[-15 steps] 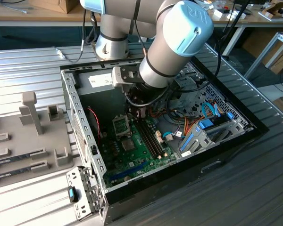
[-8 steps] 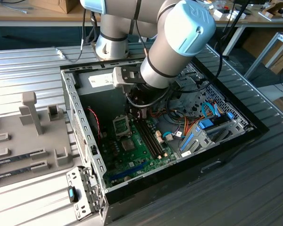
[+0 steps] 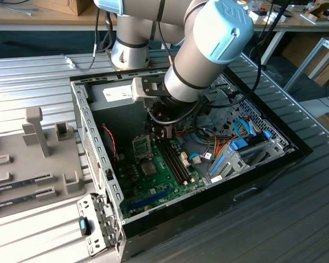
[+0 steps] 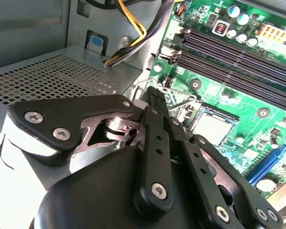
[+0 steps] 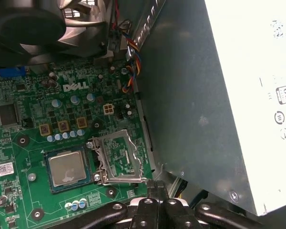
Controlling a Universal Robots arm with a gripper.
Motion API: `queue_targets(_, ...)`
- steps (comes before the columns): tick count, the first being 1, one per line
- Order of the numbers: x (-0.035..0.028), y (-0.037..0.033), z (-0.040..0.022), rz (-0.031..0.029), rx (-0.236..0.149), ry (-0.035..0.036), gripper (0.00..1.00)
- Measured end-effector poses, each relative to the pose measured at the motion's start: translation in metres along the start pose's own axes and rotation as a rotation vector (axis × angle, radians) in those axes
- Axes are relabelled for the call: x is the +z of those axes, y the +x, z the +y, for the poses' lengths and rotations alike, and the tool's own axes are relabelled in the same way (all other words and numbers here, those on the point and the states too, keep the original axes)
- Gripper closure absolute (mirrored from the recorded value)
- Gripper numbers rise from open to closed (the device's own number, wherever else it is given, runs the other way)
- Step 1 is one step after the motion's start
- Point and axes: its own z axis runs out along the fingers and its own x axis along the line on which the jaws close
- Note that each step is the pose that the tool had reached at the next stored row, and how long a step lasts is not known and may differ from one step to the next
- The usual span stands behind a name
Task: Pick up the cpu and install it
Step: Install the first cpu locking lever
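The cpu (image 5: 66, 168), a flat silver square with a thin green rim, lies in its socket on the green motherboard (image 5: 28, 119). In the second wrist view the cpu (image 4: 214, 126) sits just beyond my fingertips, and in the exterior view it is the small grey square (image 3: 148, 167). The socket's metal frame (image 5: 121, 155) stands flipped open beside the chip. My gripper (image 4: 155, 93) is shut with nothing between its black fingers (image 5: 155, 191). It hovers low over the frame's edge, beside the chip. In the exterior view the gripper (image 3: 163, 131) reaches down into the open case.
The big grey box with a white label (image 5: 257, 95) walls in one side of the socket. A black fan (image 5: 33, 24) sits past the board, and empty memory slots (image 4: 238, 52) and yellow-black cables (image 4: 133, 33) are close by. A grey fixture tray (image 3: 33, 159) lies on the exterior view's left.
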Motion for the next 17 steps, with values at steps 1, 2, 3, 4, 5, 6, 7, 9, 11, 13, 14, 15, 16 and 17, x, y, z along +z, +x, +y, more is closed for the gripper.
queue_targets(1, -0.0009, 0.0005, 0.0000, 0.0007, 0.000, 0.0002, 0.89)
queue_targets(2, -0.0013, 0.0008, -0.0001, 0.0009, 0.000, 0.0002, 0.89)
queue_targets(3, -0.0017, 0.0011, -0.0001, 0.0013, 0.000, 0.0003, 0.89)
queue_targets(4, -0.0022, 0.0015, -0.0001, 0.0016, 0.000, 0.0004, 0.89)
queue_targets(5, -0.0026, 0.0019, -0.0002, 0.0021, 0.000, 0.0005, 0.89)
queue_targets(6, -0.0028, 0.0021, -0.0002, 0.0023, 0.000, 0.0006, 0.89)
queue_targets(7, -0.0033, 0.0026, -0.0003, 0.0028, 0.000, 0.0007, 0.89)
queue_targets(9, -0.0048, 0.0045, -0.0006, 0.0046, 0.000, 0.0010, 0.89)
queue_targets(11, -0.0056, 0.0056, -0.0007, 0.0055, 0.000, 0.0012, 0.89)
queue_targets(13, -0.0065, 0.0069, -0.0009, 0.0067, 0.000, 0.0014, 0.89)
queue_targets(14, -0.0070, 0.0076, -0.0010, 0.0073, 0.001, 0.0016, 0.89)
queue_targets(15, -0.0075, 0.0084, -0.0011, 0.0079, 0.001, 0.0016, 0.89)
queue_targets(16, -0.0078, 0.0089, -0.0012, 0.0082, 0.001, 0.0017, 0.89)
queue_targets(17, -0.0082, 0.0097, -0.0013, 0.0087, 0.001, 0.0018, 0.89)
